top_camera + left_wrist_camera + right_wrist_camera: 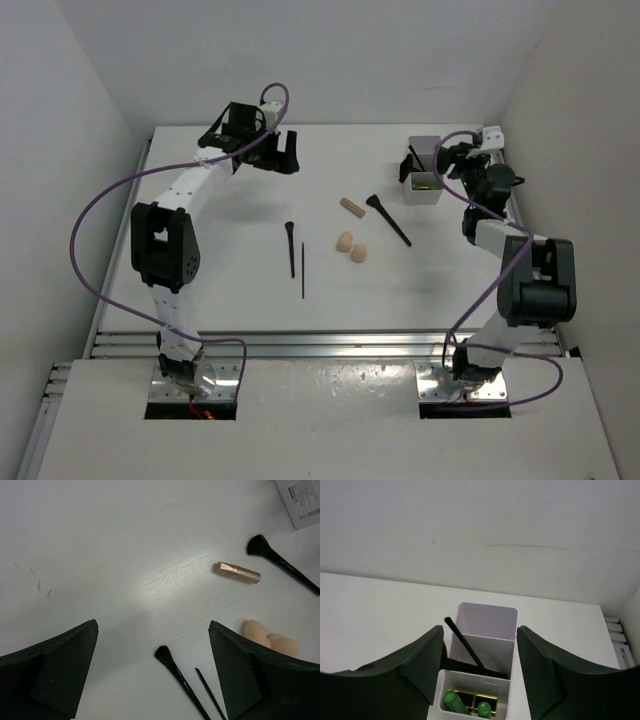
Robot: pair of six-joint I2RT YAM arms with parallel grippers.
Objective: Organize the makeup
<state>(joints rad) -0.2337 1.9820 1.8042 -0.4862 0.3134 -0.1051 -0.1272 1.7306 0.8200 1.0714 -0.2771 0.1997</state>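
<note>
On the table lie a tan cylinder (351, 207), a black brush (388, 220), two beige sponges (352, 247), another black brush (290, 247) and a thin black pencil (303, 269). The left wrist view shows the cylinder (239, 572), the brushes (281, 562) (178, 678), the pencil (210, 694) and the sponges (272, 640). My left gripper (276, 152) is open and empty at the back, left of the middle, above the table. My right gripper (452, 166) is open beside the white compartment box (424, 170). The box (485, 645) holds a black stick (464, 643) and green tubes (454, 703).
White walls close in the table on the left, the back and the right. A metal rail (320, 345) runs along the near edge of the table.
</note>
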